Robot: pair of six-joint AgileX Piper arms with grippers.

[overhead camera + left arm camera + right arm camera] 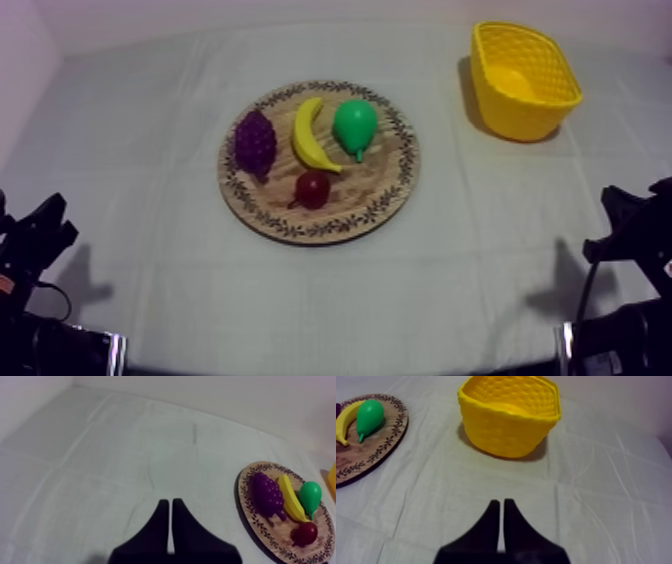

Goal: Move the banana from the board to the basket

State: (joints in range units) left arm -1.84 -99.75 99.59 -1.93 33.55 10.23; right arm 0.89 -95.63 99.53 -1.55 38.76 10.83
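Observation:
A yellow banana (312,137) lies on the round wooden board (385,200) in the middle of the table, between the purple grapes (256,143) and the green pear (355,125), with a small red fruit (313,188) in front of it. The yellow basket (522,78) stands at the far right. My left gripper (50,222) hovers above the table at the left, far from the board; its fingers (170,507) lie together as a wedge, shut on nothing. My right gripper (618,205) hovers above the table at the right, its fingers (501,507) likewise shut, pointing toward the basket (511,416). The banana (291,498) (346,421) lies well ahead of both.
Grey-white cloth (150,150) covers the table, with open cloth between each gripper and the board. The grapes (267,493), pear (310,496) and red fruit (305,533) crowd the banana on the board (247,506). A wall borders the table at the far side and left.

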